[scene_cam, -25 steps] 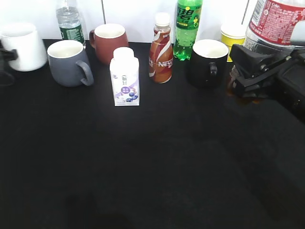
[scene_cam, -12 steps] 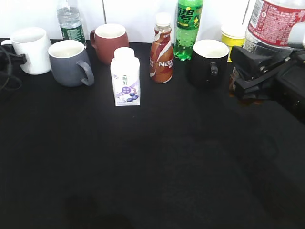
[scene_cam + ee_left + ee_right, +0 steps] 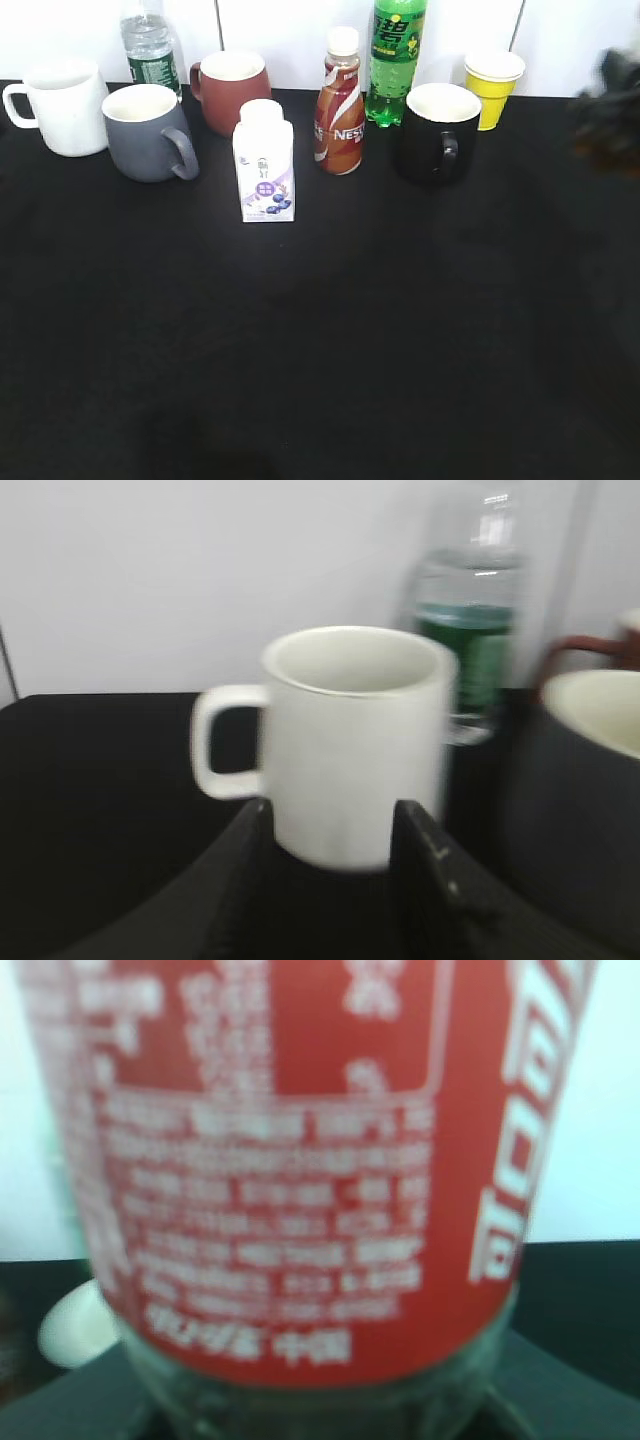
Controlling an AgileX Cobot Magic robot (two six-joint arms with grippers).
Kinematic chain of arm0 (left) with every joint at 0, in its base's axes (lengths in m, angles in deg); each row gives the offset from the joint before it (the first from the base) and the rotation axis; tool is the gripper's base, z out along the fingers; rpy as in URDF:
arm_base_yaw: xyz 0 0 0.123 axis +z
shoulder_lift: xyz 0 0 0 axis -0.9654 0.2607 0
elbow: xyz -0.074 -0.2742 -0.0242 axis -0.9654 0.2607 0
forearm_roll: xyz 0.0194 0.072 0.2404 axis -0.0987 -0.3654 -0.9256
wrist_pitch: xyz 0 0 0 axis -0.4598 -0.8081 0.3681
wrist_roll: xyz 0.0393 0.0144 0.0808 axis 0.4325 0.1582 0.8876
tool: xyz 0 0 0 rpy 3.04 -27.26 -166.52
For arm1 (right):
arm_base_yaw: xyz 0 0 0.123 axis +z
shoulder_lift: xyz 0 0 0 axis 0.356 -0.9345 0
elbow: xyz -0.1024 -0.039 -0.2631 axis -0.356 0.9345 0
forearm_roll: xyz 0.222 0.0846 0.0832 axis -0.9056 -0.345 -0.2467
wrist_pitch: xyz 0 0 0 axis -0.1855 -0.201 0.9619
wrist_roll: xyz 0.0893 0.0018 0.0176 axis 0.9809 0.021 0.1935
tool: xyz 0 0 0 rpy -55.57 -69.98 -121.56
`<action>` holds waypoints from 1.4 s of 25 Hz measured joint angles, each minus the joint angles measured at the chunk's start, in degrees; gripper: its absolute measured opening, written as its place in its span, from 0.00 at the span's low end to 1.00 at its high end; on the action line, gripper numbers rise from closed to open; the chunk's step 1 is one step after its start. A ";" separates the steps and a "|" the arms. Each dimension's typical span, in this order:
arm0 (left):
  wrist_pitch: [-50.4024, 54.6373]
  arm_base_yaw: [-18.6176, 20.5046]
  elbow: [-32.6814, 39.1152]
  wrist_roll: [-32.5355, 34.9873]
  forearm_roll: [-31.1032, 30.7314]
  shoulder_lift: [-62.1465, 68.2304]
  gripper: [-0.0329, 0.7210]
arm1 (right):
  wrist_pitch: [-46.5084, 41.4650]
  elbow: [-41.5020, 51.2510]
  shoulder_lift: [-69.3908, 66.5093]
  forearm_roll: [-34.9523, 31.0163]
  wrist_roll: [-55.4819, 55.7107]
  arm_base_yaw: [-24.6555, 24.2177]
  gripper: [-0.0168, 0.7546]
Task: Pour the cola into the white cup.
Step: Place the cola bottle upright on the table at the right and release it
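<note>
The white cup (image 3: 65,105) stands upright at the far left of the black table, handle to the left, beside the grey mug (image 3: 145,135). In the left wrist view the white cup (image 3: 355,740) sits just ahead of my left gripper (image 3: 335,830), whose jaws are open and flank the cup's base. The left gripper does not show in the exterior view. My right gripper (image 3: 320,1415) is shut on the cola bottle (image 3: 300,1160), whose red label with white writing fills the right wrist view. In the exterior view only a dark blur of the right arm (image 3: 610,105) shows; the bottle is mostly out of frame.
Along the back stand a water bottle (image 3: 148,45), a brown mug (image 3: 230,90), a Nescafe bottle (image 3: 338,105), a green soda bottle (image 3: 393,55), a black mug (image 3: 435,130) and a yellow paper cup (image 3: 492,85). A white carton with purple print (image 3: 264,160) stands in front.
The white cup moved right, next to the grey mug, and the left gripper has let go and left the exterior view. The right arm with the cola swung away to the right edge.
</note>
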 joint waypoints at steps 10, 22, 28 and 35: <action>10.45 -14.68 0.12 -2.17 -1.86 -8.00 0.44 | 9.94 -21.55 -34.88 38.53 25.43 -19.85 0.50; 10.59 -14.79 0.12 -2.33 -1.86 -8.00 0.44 | 15.37 -31.11 -50.28 41.83 25.69 -19.85 0.67; 10.59 -14.86 0.12 -2.33 -1.75 -8.00 0.44 | 13.84 -28.81 -48.29 41.89 25.61 -19.85 0.81; 10.59 -14.86 0.12 -2.33 -1.75 -8.00 0.44 | 13.73 -16.81 -39.25 41.53 24.09 -19.85 0.80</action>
